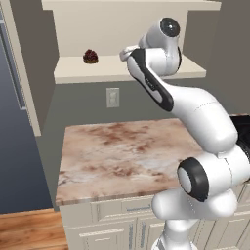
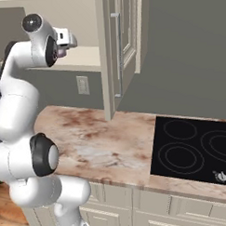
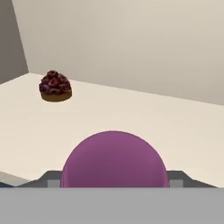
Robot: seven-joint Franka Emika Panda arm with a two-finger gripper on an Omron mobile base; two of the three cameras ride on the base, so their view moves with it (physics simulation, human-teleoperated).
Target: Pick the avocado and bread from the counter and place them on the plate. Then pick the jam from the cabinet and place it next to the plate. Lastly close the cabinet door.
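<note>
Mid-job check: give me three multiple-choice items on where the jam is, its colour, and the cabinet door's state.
1. Where is the jam? A on the counter; B inside the cabinet, between the pincer's tips; C on the cooktop.
2. Jam's colour? A green; B yellow; C purple.
3. The cabinet door is: A open; B shut; C missing.
Answers: B, the hand view shows it between the tips over the shelf; C, it looks purple; A, the door stands swung outward.

cream cabinet shelf (image 1: pixel 78 73) with jam (image 3: pixel 113 159) and dark-topped tart (image 1: pixel 90 56) (well apart)
</note>
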